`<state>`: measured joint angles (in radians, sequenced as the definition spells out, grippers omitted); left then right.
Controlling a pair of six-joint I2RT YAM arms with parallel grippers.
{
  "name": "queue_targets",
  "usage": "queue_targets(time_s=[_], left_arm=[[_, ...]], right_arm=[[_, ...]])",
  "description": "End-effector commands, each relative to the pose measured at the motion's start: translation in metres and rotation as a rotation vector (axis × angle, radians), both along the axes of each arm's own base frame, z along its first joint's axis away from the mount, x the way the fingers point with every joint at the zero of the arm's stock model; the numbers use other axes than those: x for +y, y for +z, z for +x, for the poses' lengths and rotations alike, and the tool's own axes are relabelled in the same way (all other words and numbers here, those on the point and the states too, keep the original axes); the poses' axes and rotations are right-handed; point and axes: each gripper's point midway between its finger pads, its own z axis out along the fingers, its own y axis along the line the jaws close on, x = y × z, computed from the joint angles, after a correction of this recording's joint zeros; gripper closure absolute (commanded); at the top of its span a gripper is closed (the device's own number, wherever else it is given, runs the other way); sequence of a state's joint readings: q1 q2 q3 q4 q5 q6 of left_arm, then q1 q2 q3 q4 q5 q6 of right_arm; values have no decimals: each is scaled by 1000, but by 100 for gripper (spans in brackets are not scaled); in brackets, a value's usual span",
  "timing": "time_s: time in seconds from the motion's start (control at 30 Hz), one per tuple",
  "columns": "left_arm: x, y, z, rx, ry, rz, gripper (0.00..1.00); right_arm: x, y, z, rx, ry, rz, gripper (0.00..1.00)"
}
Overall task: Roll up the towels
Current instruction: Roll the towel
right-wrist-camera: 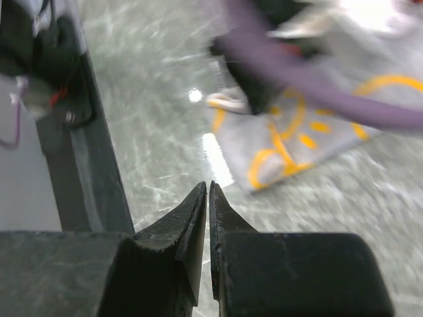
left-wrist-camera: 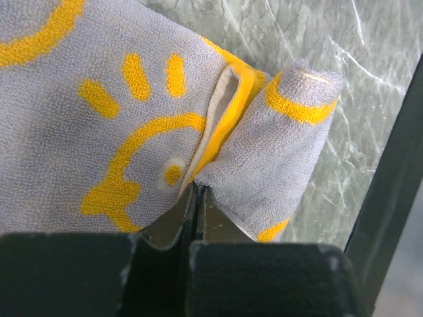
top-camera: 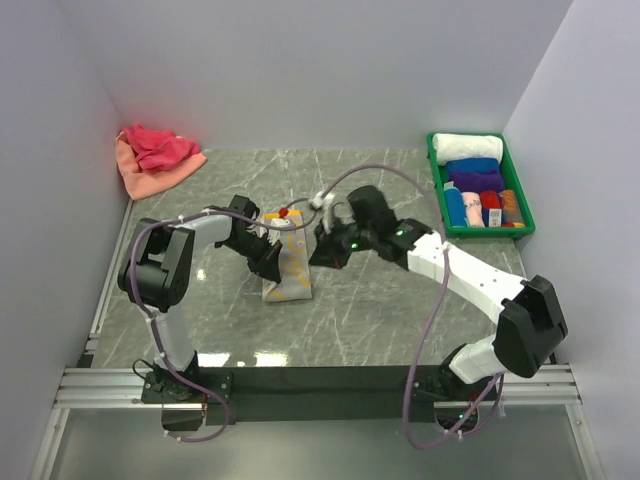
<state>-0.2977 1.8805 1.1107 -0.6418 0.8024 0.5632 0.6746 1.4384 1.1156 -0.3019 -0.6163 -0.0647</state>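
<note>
Far-left corner: a loose pile (top-camera: 155, 155) of pink and orange cloth heaped against the wall, well apart from both arms. Judged to be stock awaiting rolling.

Left of centre of the table (top-camera: 380, 300): left gripper (top-camera: 270, 262) at the towel (top-camera: 292, 278), a grey cloth with yellow print laid as a narrow strip running from far to near. Clenched on the cloth: in the left wrist view, jaws pressed together with a fold of the edge nipped between them. Just beside the pinch, a corner (left-wrist-camera: 291, 152) turned up and curled over. Likely the start of a roll or a fold being tidied; cannot tell which. Pinched low at the edge, presumably to lift one layer only and leave the rest flat.

Right of the strip: right gripper (top-camera: 322, 255) moving well above the table near its right edge. Jaws closed tip to tip, nothing between them. In the blurred right wrist view, grey and yellow cloth ahead of the tips, partly crossed by a purple cable (right-wrist-camera: 317, 86). Judged to be still clear of the cloth, not in a grasp.

Far-right corner: green tray (top-camera: 437, 185) packed with rolls (top-camera: 474, 166) — finished work laid side by side, showing the target form.

Caution: cable slung over the work area — risk of snagging the cloth.
</note>
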Motion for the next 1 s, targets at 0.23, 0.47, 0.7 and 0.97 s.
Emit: queue_targets(time_s=[0.23, 0.47, 0.7, 0.97], left_arm=[[29, -49, 6, 40, 1, 165, 98], [31, -51, 9, 54, 13, 162, 98], [34, -52, 9, 59, 28, 158, 95], [43, -46, 15, 95, 98, 121, 87]], right_arm=[[47, -42, 8, -336, -16, -211, 88], [54, -77, 24, -366, -45, -291, 88], [43, -131, 15, -297, -19, -383, 89], [44, -164, -1, -176, 43, -433, 92]])
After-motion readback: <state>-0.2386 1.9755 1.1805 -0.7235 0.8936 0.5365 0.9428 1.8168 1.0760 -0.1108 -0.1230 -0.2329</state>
